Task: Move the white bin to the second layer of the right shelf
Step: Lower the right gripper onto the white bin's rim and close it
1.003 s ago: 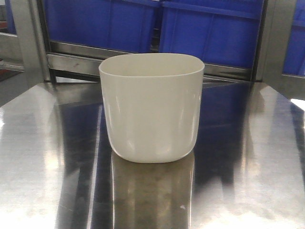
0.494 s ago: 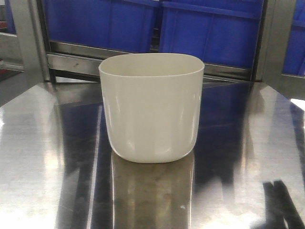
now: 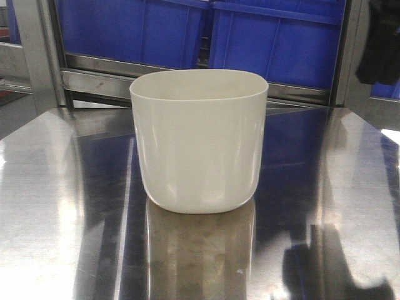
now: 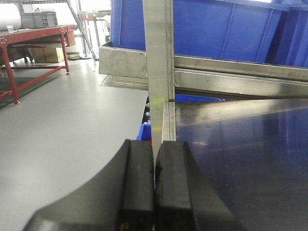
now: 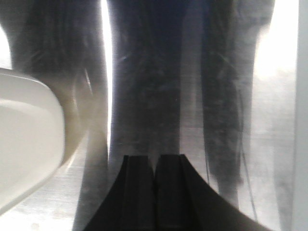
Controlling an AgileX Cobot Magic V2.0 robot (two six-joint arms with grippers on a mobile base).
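The right gripper [image 5: 155, 192] was shut tight, with nothing between its fingers. It hung over the shiny surface [image 5: 159, 96]. The white bin [image 5: 24, 144] sat off to its left, and the two did not touch.

The left gripper [image 4: 154, 187] was shut too and held nothing. It pointed at a steel post [image 4: 159, 62] by the back left corner of the surface.

A second before, no arm showed in the front view. Then a dark smudge came into the shine near the front right corner. Now a dark arm [image 3: 381, 44] was up above the back right corner, and its dark shape in the shine had grown bigger. The white bin [image 3: 199, 140] had not moved. It stood upright in the middle of the surface [image 3: 62, 219].

I think the right arm was only starting to go for the bin, so the job had hardly begun.

There was one white bin. There were two grippers. Two blue crates [image 3: 275, 37] stood behind the back edge, with bits of more blue at the sides. The shelf with rollers was not in any picture.
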